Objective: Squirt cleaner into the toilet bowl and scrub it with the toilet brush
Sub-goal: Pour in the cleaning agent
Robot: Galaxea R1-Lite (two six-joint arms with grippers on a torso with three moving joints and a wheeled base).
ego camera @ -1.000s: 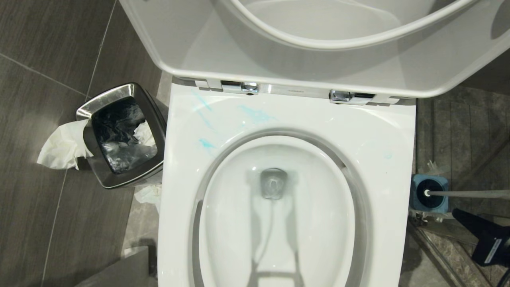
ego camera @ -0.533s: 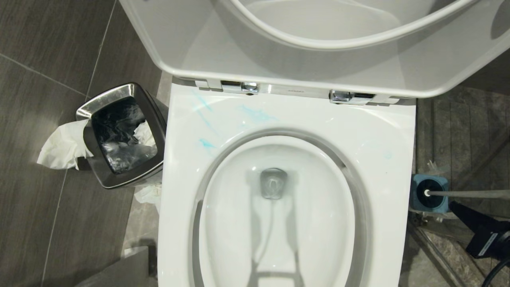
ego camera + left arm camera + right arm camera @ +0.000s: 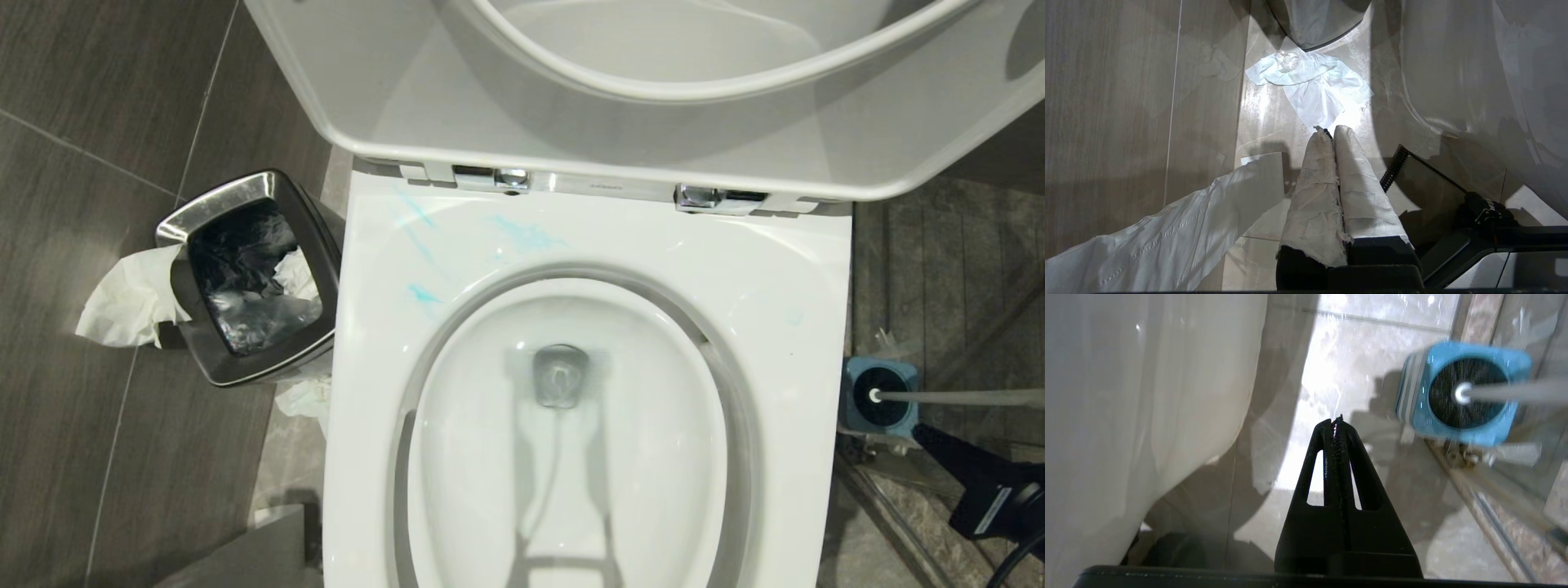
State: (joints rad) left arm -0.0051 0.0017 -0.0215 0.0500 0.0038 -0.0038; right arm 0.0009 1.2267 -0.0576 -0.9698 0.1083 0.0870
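Right tool (image 3: 927, 434) closed, white-handled toilet brush (image 3: 939, 397) nearby

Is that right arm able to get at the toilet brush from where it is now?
Probably yes. The right end effector sits low beside the toilet bowl, near the blue holder where the toilet brush stands, with only bare floor between. Its fingers are shut, so they would need to open first.

a bathroom: toilet bowl (image 3: 588, 245), steel waste bin (image 3: 245, 278), tiled floor (image 3: 82, 204).
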